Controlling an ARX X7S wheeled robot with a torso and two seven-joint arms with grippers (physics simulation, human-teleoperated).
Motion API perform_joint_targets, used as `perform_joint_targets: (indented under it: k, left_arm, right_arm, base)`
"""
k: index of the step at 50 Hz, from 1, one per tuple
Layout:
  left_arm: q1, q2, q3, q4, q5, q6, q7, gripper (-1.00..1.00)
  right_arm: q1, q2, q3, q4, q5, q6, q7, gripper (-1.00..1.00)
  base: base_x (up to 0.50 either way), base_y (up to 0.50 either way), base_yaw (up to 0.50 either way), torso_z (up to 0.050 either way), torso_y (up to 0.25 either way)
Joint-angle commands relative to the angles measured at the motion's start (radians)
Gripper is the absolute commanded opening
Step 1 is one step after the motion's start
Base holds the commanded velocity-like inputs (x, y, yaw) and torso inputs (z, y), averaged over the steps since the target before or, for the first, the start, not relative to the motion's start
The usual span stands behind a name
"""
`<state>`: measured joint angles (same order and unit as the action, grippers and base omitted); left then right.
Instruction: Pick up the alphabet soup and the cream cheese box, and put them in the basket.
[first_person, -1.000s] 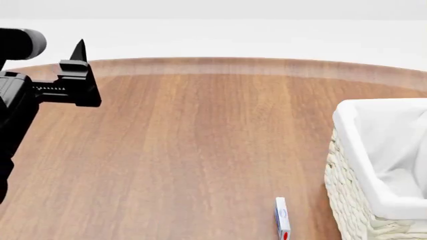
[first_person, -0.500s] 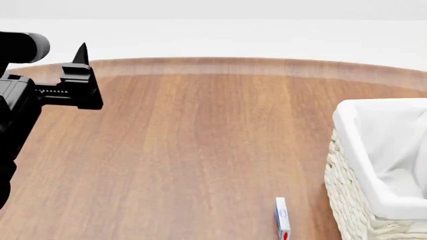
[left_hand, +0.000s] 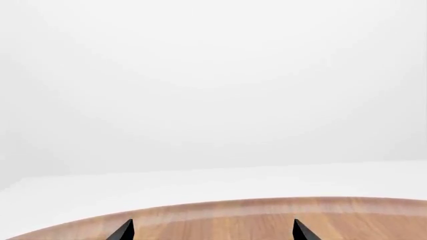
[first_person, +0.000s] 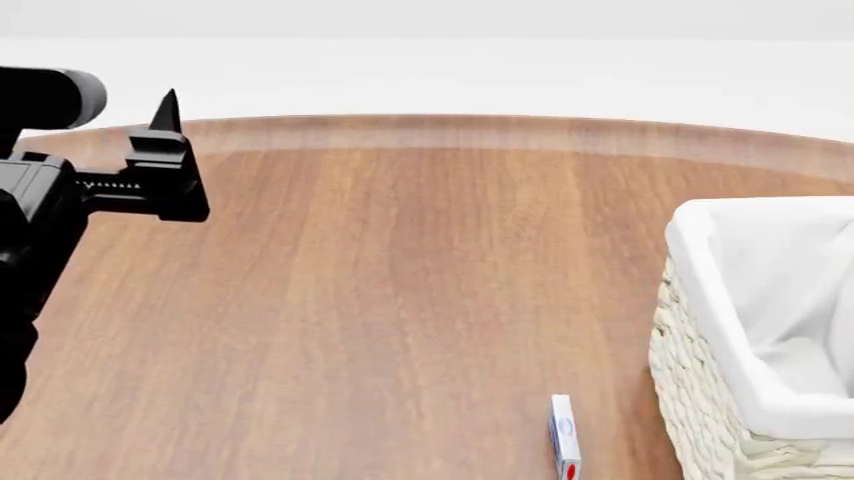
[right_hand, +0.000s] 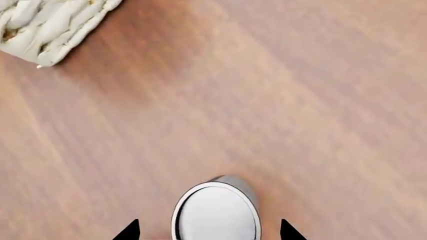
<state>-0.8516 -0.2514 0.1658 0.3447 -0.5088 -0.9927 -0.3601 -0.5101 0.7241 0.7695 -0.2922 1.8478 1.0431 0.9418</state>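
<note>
A can (right_hand: 217, 212) stands upright on the wooden table (right_hand: 320, 100), seen from straight above in the right wrist view: only its round silver-white top shows, so its label cannot be read there, and whether it is the alphabet soup is a judgement from the task, not something seen. It lies directly below the right gripper (right_hand: 209, 231), between the two dark fingertips (right_hand: 128, 231), which stand wide apart with clear wood on either side of the can. The jaws are spread and hold nothing. The can's long axis runs vertically, in line with the camera's downward look, so the coming move appears to be a straight descent and a closing across the can's round body; little sideways correction seems called for.

A corner of the woven basket (right_hand: 47, 27) lies well ahead of the same gripper and off to one side, apart from the can.

The cream cheese box (first_person: 565, 437) stands on its thin edge near the table's front, just beside the basket's wicker wall (first_person: 694, 380) but not touching it. The right gripper does not show in the head view, so its bearing to the box cannot be told.

The left gripper (left_hand: 211, 231) hovers high, far from both objects, pointing out past the table's far edge, fingertips spread and empty. The right arm is plainly the nearer one for the can.
</note>
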Motion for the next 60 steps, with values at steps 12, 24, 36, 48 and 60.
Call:
perform_joint_targets:
  k: [12, 24, 36, 48, 60]
  left_arm:
    - [0.011, -0.005, 0.011, -0.013, -0.001, 0.02, -0.002, 1.0]
    - [0.013, -0.006, 0.02, -0.018, -0.001, 0.027, -0.005, 1.0]
    - [0.016, -0.01, 0.027, -0.016, -0.004, 0.03, -0.008, 1.0]
    - [0.023, -0.014, 0.039, -0.016, -0.001, 0.041, -0.009, 1.0]
    - [0.025, -0.017, 0.044, -0.021, -0.003, 0.046, -0.011, 1.0]
  right_arm:
    - [0.057, -0.025, -0.097, 0.106, -0.136, -0.003, -0.12, 1.0]
    - [0.078, -0.032, -0.133, 0.143, -0.177, -0.009, -0.158, 1.0]
    - [0.09, -0.033, -0.149, 0.144, -0.18, -0.008, -0.162, -1.0]
    - [0.095, -0.036, -0.157, 0.155, -0.196, -0.015, -0.181, -1.0]
    - [0.134, 0.033, -0.14, 0.053, -0.047, 0.01, -0.036, -1.0]
  base:
    - [0.0, 0.0, 0.0, 0.0, 0.0]
    - [0.0, 0.0, 0.0, 0.0, 0.0]
    - [0.0, 0.0, 0.0, 0.0, 0.0]
    - [0.0, 0.0, 0.0, -0.001, 0.0]
    - [0.0, 0.0, 0.0, -0.001, 0.0]
